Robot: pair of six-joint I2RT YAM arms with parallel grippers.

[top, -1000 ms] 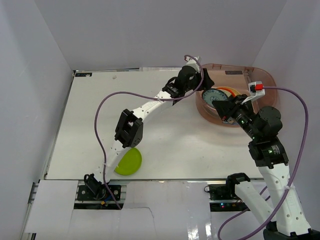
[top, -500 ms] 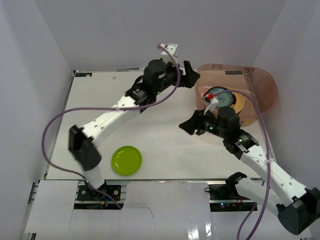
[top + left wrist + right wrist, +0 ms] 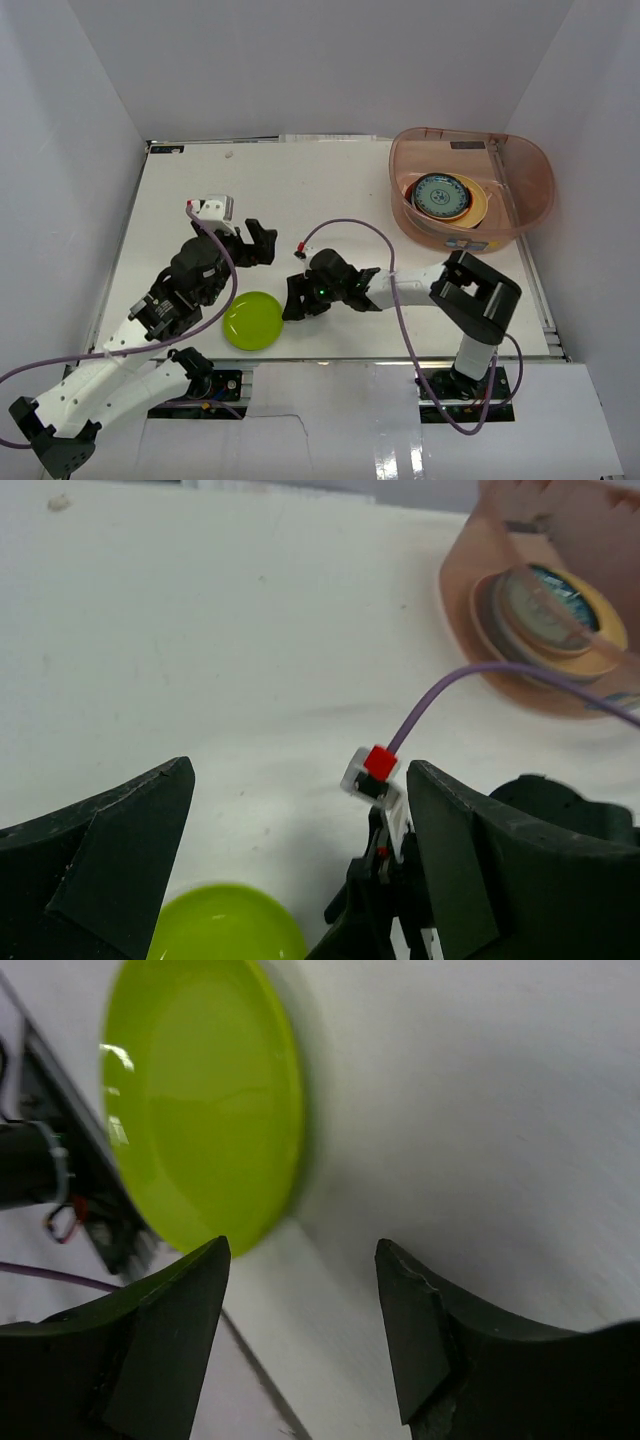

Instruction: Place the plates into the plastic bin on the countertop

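A lime green plate point(image 3: 253, 320) lies flat on the white countertop point(image 3: 330, 190) near its front edge. My right gripper point(image 3: 291, 300) is low beside the plate's right rim, open and empty; in the right wrist view the plate point(image 3: 200, 1100) lies just ahead of the gripper point(image 3: 300, 1252). My left gripper point(image 3: 264, 243) hovers open behind the plate, holding nothing point(image 3: 300, 770). The plastic bin point(image 3: 520, 165) stands at the far right. It holds a stack of plates with a blue-patterned plate point(image 3: 442, 195) on top of orange and yellow ones.
Pale grey walls enclose the countertop on three sides. The right arm's purple cable point(image 3: 345, 228) loops over the middle of the table. In the left wrist view the right wrist's camera block point(image 3: 375, 770) sits between my left fingers' line of sight and the bin point(image 3: 470, 570).
Both arms have swung away from the bin down to the front of the table beside the green plate. Both grippers have opened.
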